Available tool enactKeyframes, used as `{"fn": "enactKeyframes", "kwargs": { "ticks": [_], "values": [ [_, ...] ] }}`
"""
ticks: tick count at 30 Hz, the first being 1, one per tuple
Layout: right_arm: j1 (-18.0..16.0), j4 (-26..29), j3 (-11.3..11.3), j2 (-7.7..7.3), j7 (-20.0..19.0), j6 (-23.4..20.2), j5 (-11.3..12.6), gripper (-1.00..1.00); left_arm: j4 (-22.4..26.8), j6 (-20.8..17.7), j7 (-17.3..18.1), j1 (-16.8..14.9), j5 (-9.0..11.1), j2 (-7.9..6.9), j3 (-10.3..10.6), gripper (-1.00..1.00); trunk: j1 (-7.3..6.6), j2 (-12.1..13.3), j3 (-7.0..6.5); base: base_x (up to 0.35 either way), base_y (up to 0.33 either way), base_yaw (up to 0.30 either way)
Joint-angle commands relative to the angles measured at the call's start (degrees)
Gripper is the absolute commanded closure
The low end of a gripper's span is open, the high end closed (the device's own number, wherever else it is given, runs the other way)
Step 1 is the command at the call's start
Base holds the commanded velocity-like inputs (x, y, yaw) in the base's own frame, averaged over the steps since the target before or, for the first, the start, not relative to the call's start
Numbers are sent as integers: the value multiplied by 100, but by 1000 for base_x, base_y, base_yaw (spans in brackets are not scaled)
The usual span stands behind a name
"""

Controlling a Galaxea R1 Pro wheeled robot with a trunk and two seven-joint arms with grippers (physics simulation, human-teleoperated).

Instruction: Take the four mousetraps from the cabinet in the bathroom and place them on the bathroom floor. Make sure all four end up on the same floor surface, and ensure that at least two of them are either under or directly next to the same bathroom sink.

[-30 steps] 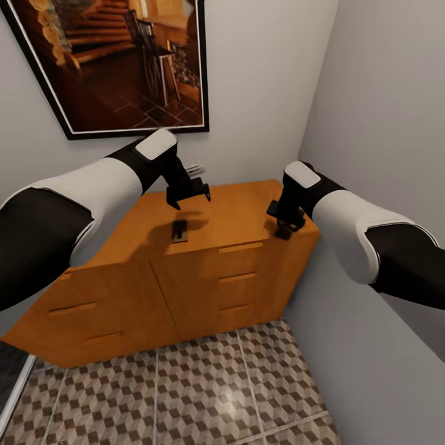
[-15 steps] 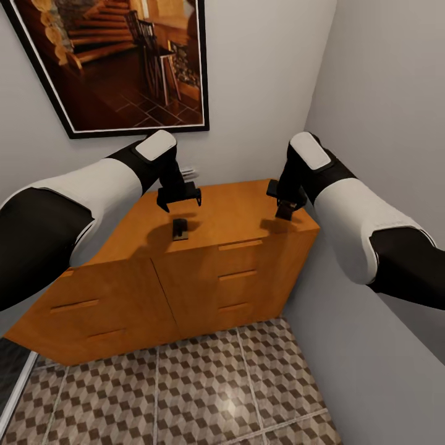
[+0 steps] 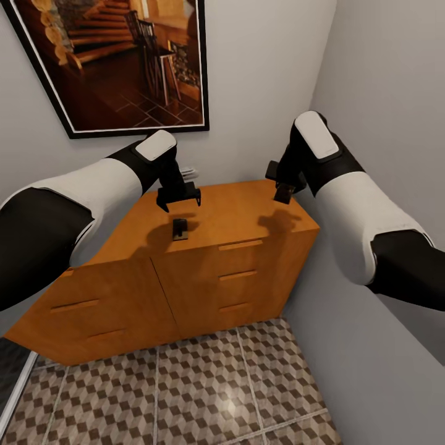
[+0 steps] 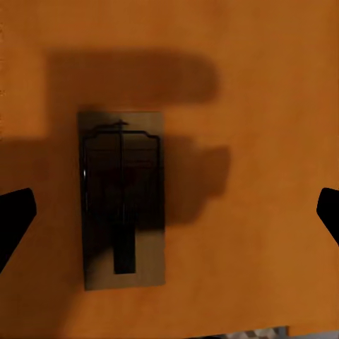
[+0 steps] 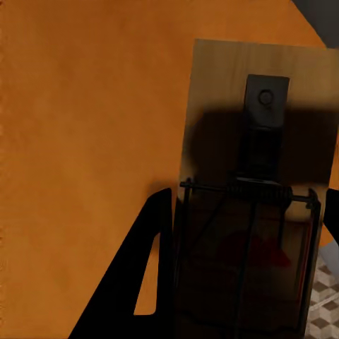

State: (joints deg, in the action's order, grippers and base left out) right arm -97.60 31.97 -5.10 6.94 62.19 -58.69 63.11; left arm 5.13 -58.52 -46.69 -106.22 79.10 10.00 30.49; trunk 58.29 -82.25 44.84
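My left gripper (image 3: pixel 178 200) hung open above mousetrap (image 3: pixel 180 228) lying flat on cabinet (image 3: pixel 235 213) top near front edge. My right gripper (image 3: pixel 283 191) held second mousetrap above cabinet's right end. Framed picture (image 3: pixel 117 62) on wall behind; cube-patterned bathroom floor (image 3: pixel 185 395) below.

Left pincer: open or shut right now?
Open. The left pincer hovers over the mousetrap on the cabinet, its fingertips spread wide on either side, nothing held.

Orange-brown cabinet (image 3: pixel 247 213), pale wooden mousetrap (image 5: pixel 233 92) with dark wire, brown-and-beige cube-patterned floor (image 3: pixel 204 395).
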Motion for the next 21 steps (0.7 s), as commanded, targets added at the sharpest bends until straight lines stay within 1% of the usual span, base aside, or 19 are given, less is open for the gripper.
{"fn": "enactKeyframes", "kwargs": {
  "ticks": [1,4,6,9,12,16,21],
  "values": [
    [-4,7,-25,22,46,-11,67,100,5,-8,-64,-4,61,0,26,-100,0,-2,5,0,0,0],
    [-4,9,-26,62,47,-11,71,100,0,-4,-116,-4,61,0,27,-100,0,-2,5,0,0,0],
    [-4,10,-26,97,50,-11,75,100,-16,-3,-235,-4,57,0,27,-100,0,-2,5,0,0,0],
    [-4,10,-23,160,50,-11,77,100,-31,-6,-597,-4,54,0,27,-100,0,-2,5,0,0,0],
    [-4,11,-23,219,52,-12,78,100,-33,-15,-800,-4,50,0,27,-100,0,-2,5,0,0,0],
    [-4,11,-19,272,55,-11,76,100,-25,-40,-850,-4,40,0,31,-100,0,-2,5,0,0,0],
    [-4,11,-18,294,60,-13,74,100,-21,-51,-731,-4,31,0,31,-100,0,-2,5,0,0,0]
  ]
}}
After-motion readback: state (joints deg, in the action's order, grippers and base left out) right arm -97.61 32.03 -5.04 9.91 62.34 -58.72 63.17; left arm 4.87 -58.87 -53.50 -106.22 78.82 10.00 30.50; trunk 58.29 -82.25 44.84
